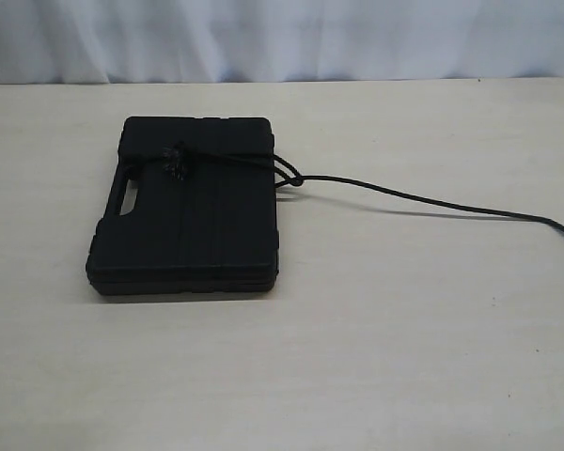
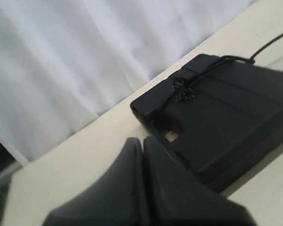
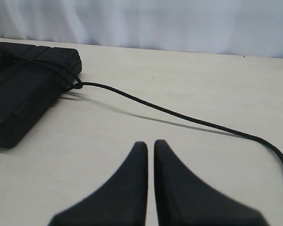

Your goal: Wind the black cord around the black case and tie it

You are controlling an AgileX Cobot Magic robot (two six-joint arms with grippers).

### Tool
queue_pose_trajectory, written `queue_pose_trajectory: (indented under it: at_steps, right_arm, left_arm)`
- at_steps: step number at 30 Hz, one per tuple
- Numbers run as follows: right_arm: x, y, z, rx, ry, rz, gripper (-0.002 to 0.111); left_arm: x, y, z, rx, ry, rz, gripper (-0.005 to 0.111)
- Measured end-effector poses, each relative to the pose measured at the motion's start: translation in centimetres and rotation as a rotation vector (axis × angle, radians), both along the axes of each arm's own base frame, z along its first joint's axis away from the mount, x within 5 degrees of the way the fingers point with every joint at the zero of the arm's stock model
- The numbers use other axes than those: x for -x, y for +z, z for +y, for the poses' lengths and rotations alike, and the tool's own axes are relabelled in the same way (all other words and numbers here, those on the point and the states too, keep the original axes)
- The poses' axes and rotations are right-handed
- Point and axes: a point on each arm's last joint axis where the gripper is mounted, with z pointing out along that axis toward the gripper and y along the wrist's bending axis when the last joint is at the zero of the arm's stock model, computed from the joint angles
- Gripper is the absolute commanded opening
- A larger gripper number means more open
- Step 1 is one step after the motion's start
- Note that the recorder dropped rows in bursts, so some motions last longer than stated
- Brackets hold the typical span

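The flat rectangular black plastic case (image 1: 183, 221) is lying on the pale worktop (image 1: 404, 348), toward its far edge. The thin black braided cord (image 1: 404, 195) is crossing its lid, knotted, and trailing toward the right edge. The left end effector (image 2: 142, 141) and right end effector (image 3: 150, 143) are hovering pressed together, apart from both.

I logged the black case (image 1: 193, 235) as matt hard plastic with a ridged lid. The black cord (image 1: 423, 198) looked matt and braided, and frayed at its tuft. The table (image 1: 404, 329) read as pale, smooth, faintly grained, with low sheen. The backdrop (image 1: 282, 38) was white cloth. The left gripper (image 2: 142, 142) and right gripper (image 3: 150, 145) appeared smooth matt black.
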Motion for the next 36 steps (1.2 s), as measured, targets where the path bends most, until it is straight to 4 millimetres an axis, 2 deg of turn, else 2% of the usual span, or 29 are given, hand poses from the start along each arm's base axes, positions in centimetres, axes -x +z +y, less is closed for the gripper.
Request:
queue_pose_trajectory:
  at_steps: [1, 2, 4, 7, 12, 21, 36]
  right_arm:
    - [0.0, 0.0, 0.0, 0.0, 0.0, 0.0, 0.004]
    - [0.0, 0.0, 0.0, 0.0, 0.0, 0.0, 0.004]
    - [0.0, 0.0, 0.0, 0.0, 0.0, 0.0, 0.004]
    - [0.0, 0.0, 0.0, 0.0, 0.0, 0.0, 0.004]
    - [0.0, 0.0, 0.0, 0.0, 0.0, 0.0, 0.004]
    - [0.0, 0.0, 0.0, 0.0, 0.0, 0.0, 0.004]
    - [0.0, 0.0, 0.0, 0.0, 0.0, 0.0, 0.004]
  left_arm:
    - [0.0, 0.01, -0.04, 0.065, 0.005, 0.01, 0.0]
    - [0.01, -0.02, -0.06, 0.233, 0.026, 0.039, 0.0]
    - [0.03, -0.14, -0.05, 0.456, 0.064, 0.087, 0.0]
    - [0.02, -0.22, 0.11, 0.547, 0.096, 0.105, 0.0]
    - [0.05, -0.42, 0.14, 0.547, 0.107, 0.126, 0.0]
    - [0.1, -0.67, 0.15, 0.367, 0.083, 0.129, 0.0]
    - [0.1, -0.68, 0.15, 0.36, 0.082, 0.129, 0.0]
